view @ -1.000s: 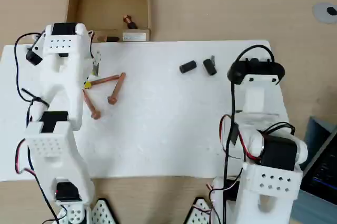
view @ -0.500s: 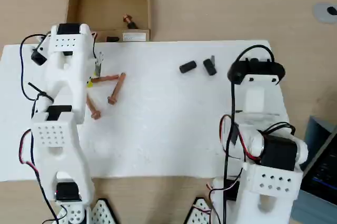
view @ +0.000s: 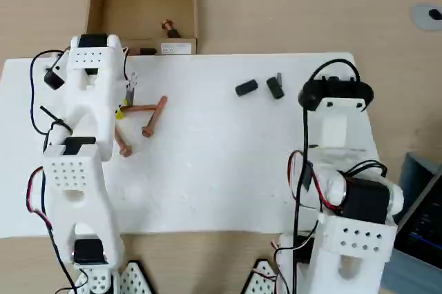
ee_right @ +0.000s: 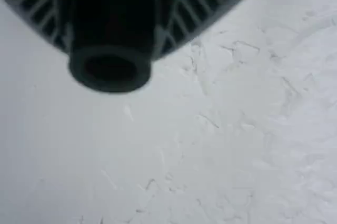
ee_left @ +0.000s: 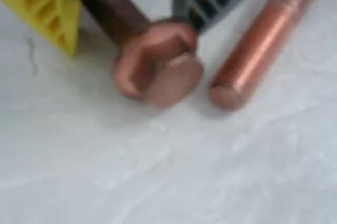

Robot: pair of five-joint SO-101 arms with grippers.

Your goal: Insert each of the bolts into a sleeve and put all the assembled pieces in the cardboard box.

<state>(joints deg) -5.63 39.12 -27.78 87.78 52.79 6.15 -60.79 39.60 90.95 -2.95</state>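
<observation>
White sheet over a wooden table, with the cardboard box at the far left edge. Your left end effector is open around the shank of one bolt. That bolt lies flat, long axis across the table toward the right arm, its head just beside a second bolt. Your right end effector, well apart, grips a sleeve, bore unobstructed. Judgement: the left arm must carry the bolt over, axis matched to that bore.
</observation>
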